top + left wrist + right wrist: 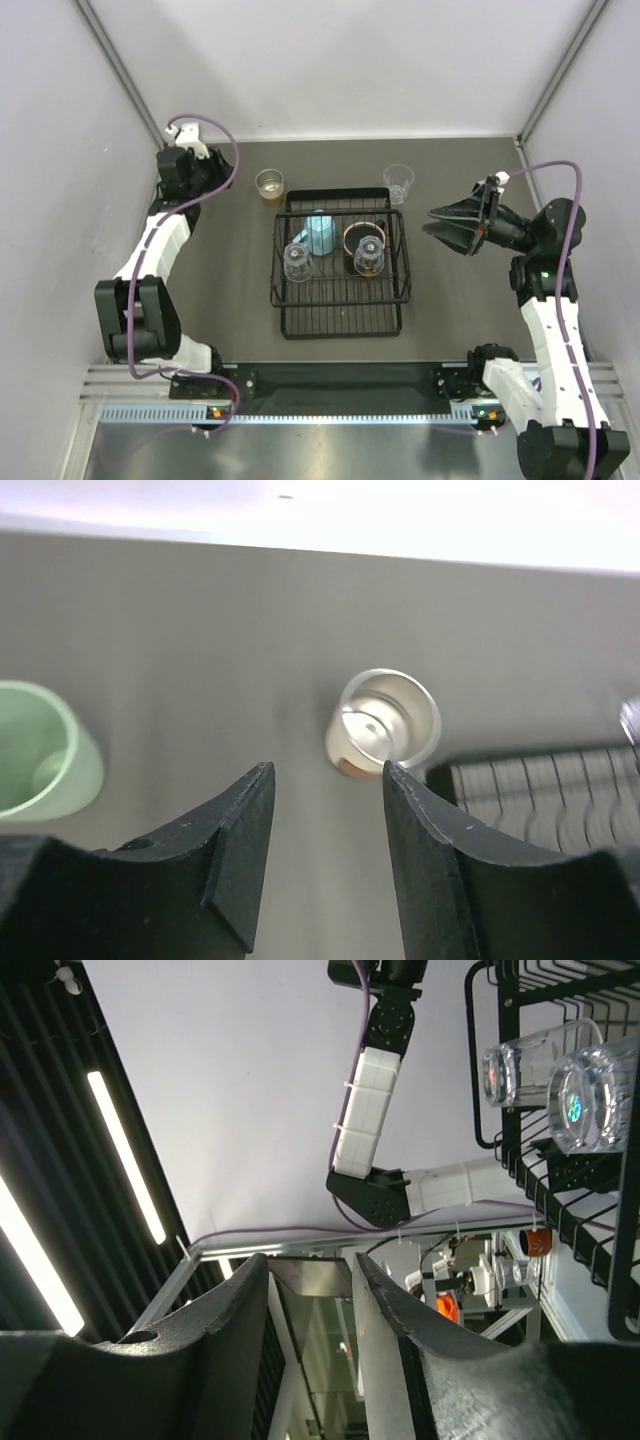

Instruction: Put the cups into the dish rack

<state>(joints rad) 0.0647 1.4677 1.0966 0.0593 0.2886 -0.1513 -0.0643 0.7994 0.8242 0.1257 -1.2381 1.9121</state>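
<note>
You've got the L gripper (325, 772) at the far L of the table (232, 285), fingers spread w/ nothing between them. In its wrist cam a tan-brown cup (385, 725) stands upright just past the fingertips, a bit R of the gap and not touching either finger. A pale green tumbler (40, 748) sits upright well off to the L of that view; the overhead cam doesn't show it. The R gripper (432, 221) hangs to the R of the dish rack (341, 302), rolled on its side and pointing at the rack, jaws apart and empty, clear of the wires. The rack sits mid-table and holds 4 cups, all in its far half. A light blue mug (320, 232) is at the far L, and a red-lined dark cup (364, 238) is at the far R. 1 clear glass (298, 262) is just nearer than the mug. A 2nd clear glass (368, 259) is against the dark cup's near side. The rack's near half has only bare wire. 2 cups are outside on the table: the tan-brown cup just beyond the rack's far L corner, and a 3rd clear glass (398, 182) upright just beyond the far R corner. The R wrist cam is turned sideways & shows 2 glasses in the rack, plus the L arm across the table.
</note>
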